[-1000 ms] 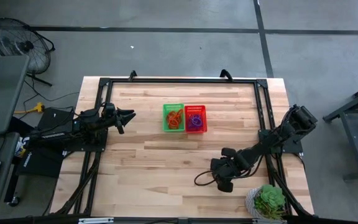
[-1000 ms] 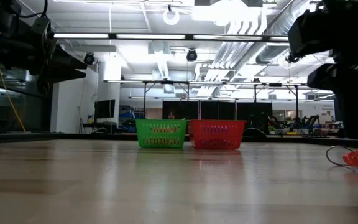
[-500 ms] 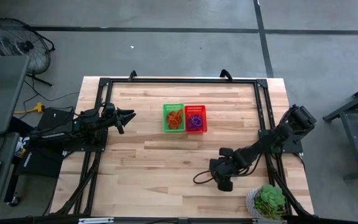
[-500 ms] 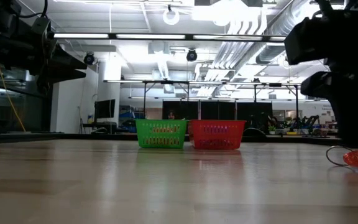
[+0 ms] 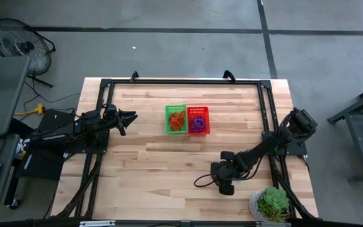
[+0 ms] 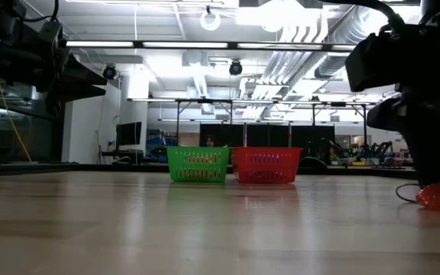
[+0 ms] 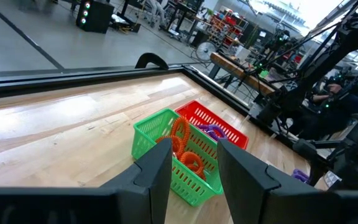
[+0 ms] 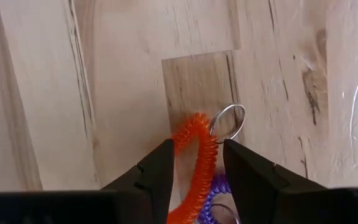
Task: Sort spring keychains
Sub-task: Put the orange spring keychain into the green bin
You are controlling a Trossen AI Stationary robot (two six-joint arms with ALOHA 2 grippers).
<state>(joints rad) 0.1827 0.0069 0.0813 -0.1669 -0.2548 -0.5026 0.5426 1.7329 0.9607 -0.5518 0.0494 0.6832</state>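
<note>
Orange coil stock occupies the near right part of the wooden table (image 5: 156, 164): an orange spring keychain (image 8: 199, 163) lies flat on the boards with its metal split ring (image 8: 227, 122) at one end and a purple spring keychain (image 8: 211, 196) touching it alongside. The right gripper (image 8: 197, 167) is lowered over this pair. Its two dark fingers (image 8: 155, 174) straddle the orange coil, one on each side, partly open; whether the pads touch the coil cannot be told, and the coil is resting on the table. From table height, the same orange coil (image 6: 439, 198) shows at the foot of the right arm, with its thin metal split ring curving beside it. A potted green plant (image 5: 274, 203) stands at the near right corner, just beside the arm.

Farther back, near the table centre, a green mesh basket (image 5: 176, 119) and a red mesh basket (image 5: 198, 120) stand side by side, touching. The green basket holds orange keychains (image 7: 183, 147); the red basket holds purple keychains (image 7: 212, 130).

At the left edge, level with the baskets and well apart from them, the left gripper (image 5: 129, 117) hangs above the table, pointing toward the baskets. Its fingers (image 7: 153, 177) stand partly open and hold nothing.
</note>
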